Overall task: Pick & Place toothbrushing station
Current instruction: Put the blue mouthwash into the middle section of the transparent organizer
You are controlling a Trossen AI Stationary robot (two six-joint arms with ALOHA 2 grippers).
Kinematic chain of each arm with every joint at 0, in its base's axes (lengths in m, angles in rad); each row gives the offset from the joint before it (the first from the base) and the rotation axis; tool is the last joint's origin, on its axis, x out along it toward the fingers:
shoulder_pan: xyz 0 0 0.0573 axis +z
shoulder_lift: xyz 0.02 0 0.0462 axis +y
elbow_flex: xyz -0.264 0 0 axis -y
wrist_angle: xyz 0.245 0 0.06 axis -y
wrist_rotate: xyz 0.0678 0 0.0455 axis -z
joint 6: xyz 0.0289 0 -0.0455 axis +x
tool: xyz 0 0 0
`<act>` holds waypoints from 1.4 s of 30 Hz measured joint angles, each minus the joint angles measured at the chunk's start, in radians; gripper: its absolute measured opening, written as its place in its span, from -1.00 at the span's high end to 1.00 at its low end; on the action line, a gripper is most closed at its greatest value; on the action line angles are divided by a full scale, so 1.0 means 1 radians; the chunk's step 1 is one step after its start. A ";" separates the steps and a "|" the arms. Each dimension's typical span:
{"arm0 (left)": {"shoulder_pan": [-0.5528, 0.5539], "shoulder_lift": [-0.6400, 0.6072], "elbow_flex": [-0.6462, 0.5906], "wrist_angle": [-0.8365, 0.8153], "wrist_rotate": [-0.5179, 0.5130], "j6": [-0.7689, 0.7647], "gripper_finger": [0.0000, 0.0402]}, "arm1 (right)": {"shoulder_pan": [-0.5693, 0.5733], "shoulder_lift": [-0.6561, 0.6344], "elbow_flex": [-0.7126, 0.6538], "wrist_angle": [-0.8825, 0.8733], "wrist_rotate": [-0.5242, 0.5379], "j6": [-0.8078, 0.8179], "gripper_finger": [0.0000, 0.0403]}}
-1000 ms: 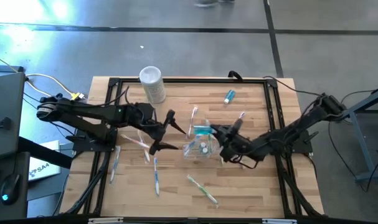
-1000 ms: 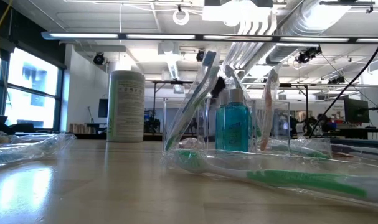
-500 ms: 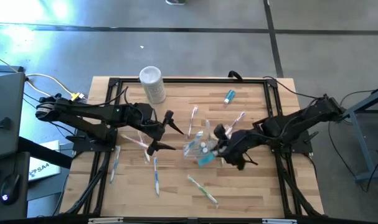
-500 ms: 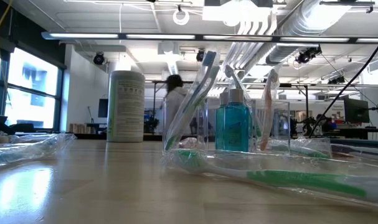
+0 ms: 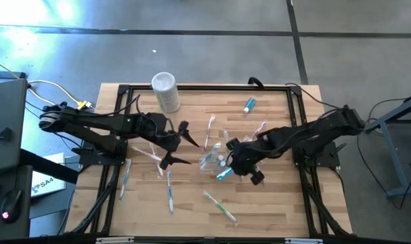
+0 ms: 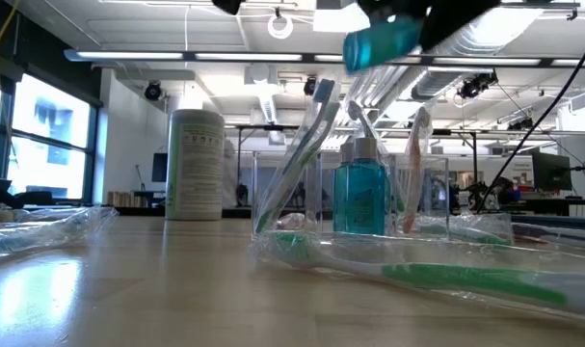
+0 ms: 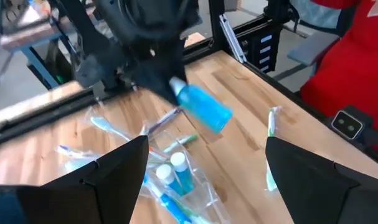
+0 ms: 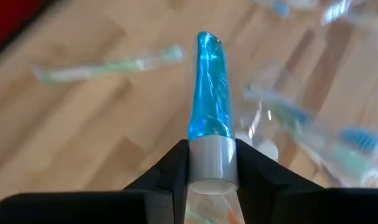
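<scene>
The cup (image 5: 214, 161) stands mid-table between both arms, a cylinder (image 5: 164, 91) behind, toothbrushes (image 5: 221, 206) scattered around it.

We see a teal mouthwash bottle (image 5: 223, 174) lifted, tilted beside the clear cup (image 5: 215, 160) holding toothbrushes; other toothbrushes (image 5: 221, 206) lie scattered.

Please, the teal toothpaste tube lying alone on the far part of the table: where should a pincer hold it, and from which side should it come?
The lone toothpaste tube lies flat on the wooden table, apart from other things, its length running diagonally. Probably best: come straight down from above and close across the narrow width of its body, near the middle, fingers square to its length. Nothing crowds it, so both sides look free.
</scene>
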 joint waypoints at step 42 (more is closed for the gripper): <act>-0.235 0.283 0.000 0.306 -0.760 0.184 -0.58 | -0.029 0.136 0.232 -0.055 0.304 0.360 0.53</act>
